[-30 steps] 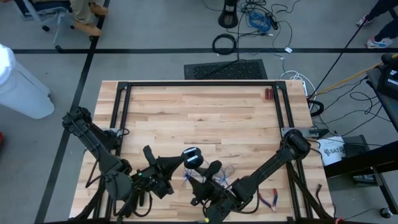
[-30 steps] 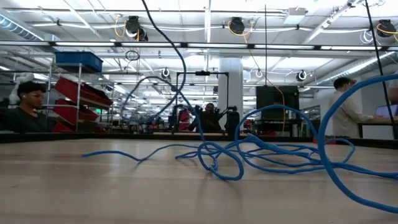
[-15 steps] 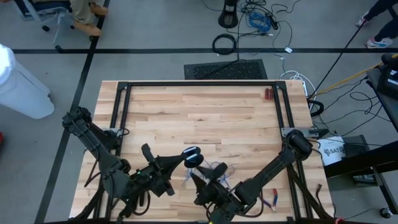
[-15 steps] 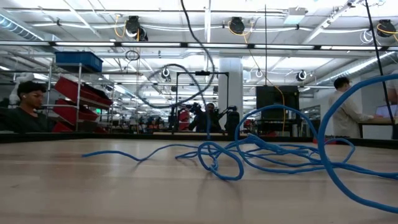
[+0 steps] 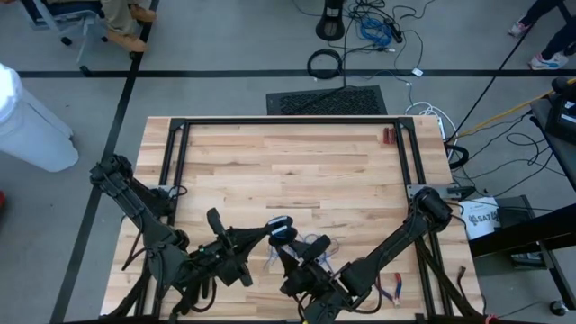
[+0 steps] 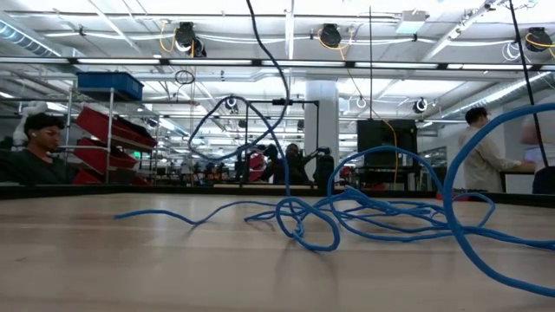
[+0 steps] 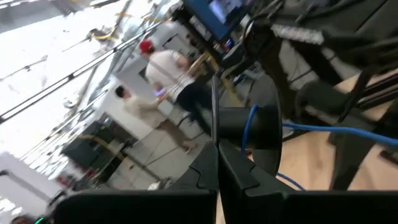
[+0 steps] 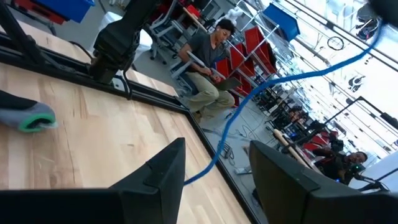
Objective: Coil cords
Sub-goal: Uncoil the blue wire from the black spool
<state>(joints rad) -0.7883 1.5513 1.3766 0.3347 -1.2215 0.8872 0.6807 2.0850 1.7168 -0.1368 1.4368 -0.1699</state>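
The left gripper (image 5: 270,229) is clamped on a black spool (image 7: 249,130) with the blue cord (image 6: 381,217) running from it. The right gripper (image 8: 214,171) stands partly open, the cord passing between its fingers, the rest lying tangled on the table (image 5: 288,162) just beside it.

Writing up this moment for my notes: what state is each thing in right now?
Blue cord: uncoiled, lying in loose tangled loops on the table, one strand lifted.
Left gripper: shut on the black spool, raised off the table.
Right gripper: open, cord running between its fingers.
Pliers: lying flat, untouched.
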